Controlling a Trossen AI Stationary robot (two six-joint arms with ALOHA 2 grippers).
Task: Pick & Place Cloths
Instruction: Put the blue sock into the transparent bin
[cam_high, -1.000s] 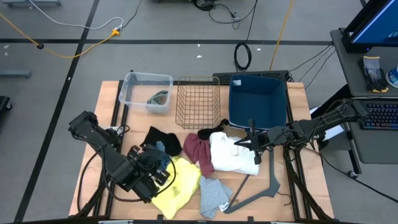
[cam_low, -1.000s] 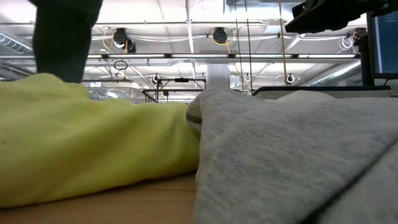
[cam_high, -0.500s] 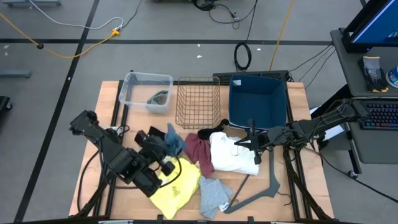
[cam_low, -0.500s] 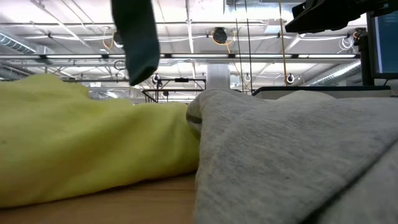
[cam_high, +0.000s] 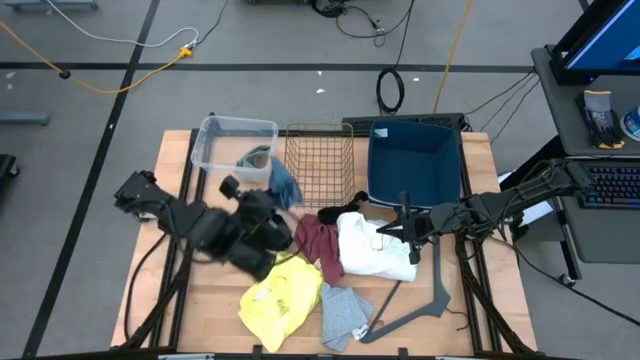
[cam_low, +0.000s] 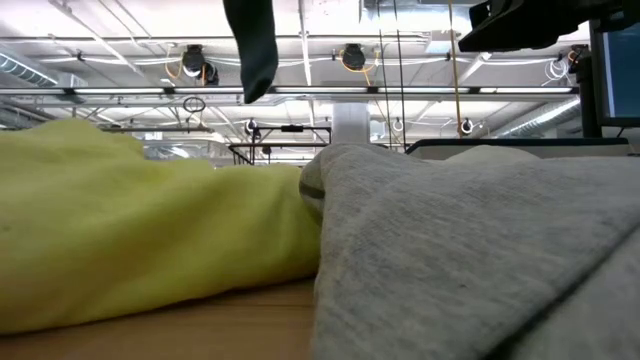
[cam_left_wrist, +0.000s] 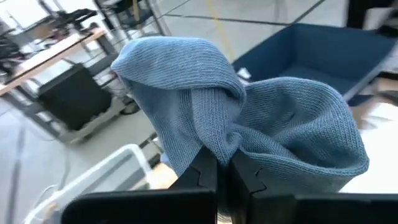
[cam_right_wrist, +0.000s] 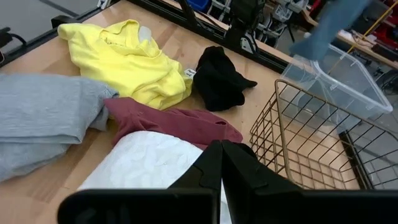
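The teal-blue cloth (cam_high: 284, 186) is being held bunched and lifted, left of the frame's centre in the high view, with its folds hanging loose. The black cloth (cam_right_wrist: 219, 85) is lying crumpled below it, at centre-left. The maroon cloth (cam_high: 318, 241) is lying rumpled at the centre, touching the white cloth (cam_high: 374, 248) spread just to its right. The bright yellow cloth (cam_high: 279, 301) is lying crumpled at lower centre-left, with a grey cloth (cam_high: 346, 312) beside it on the right.

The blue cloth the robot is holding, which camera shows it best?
The left wrist view: the blue cloth fills it, pinched in the left end effector. The high view shows it small, between the clear bin and wire basket; the low and right wrist views catch only a dangling piece.
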